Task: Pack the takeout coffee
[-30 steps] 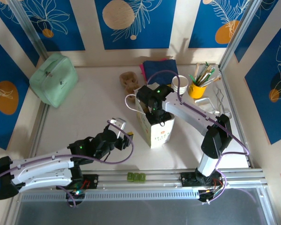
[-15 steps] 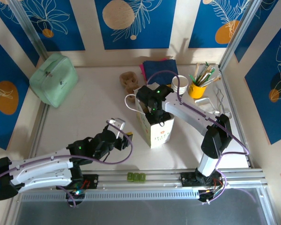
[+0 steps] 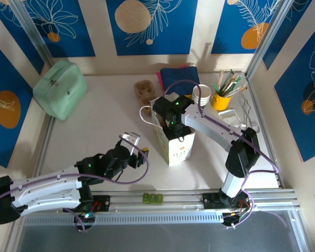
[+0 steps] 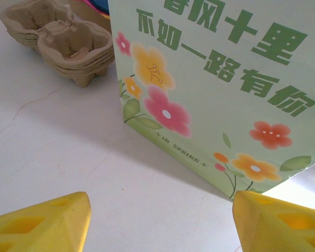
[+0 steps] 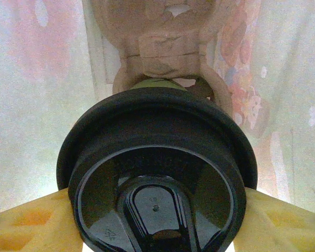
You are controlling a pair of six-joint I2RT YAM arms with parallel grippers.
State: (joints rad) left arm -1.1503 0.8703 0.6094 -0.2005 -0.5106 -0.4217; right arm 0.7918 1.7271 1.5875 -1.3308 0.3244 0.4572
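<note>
Right arm's down in the bag pinching a lid, cups are out on the table

My right gripper (image 5: pixel 157 223) is inside the pale green flowered paper bag (image 3: pixel 179 148) standing upright mid-table, with its yellow fingers pressed on either side of a black round plastic lid (image 5: pixel 157 152); I can't make out what's under the lid. Deeper in the bag there's a brown moulded cardboard cup carrier (image 5: pixel 160 44). The stack of white ribbed paper takeout cups (image 3: pixel 201 95) stands on the table outside the bag, past its far right corner and just beside a yellow pot (image 3: pixel 219 102) stuffed with brushes. A pile of brown cardboard carriers (image 4: pixel 68 47) sits on the table off the bag's far left corner. My left gripper (image 4: pixel 160 212) hovers low near the bag's printed side, jaws spread, nothing between them.
</note>
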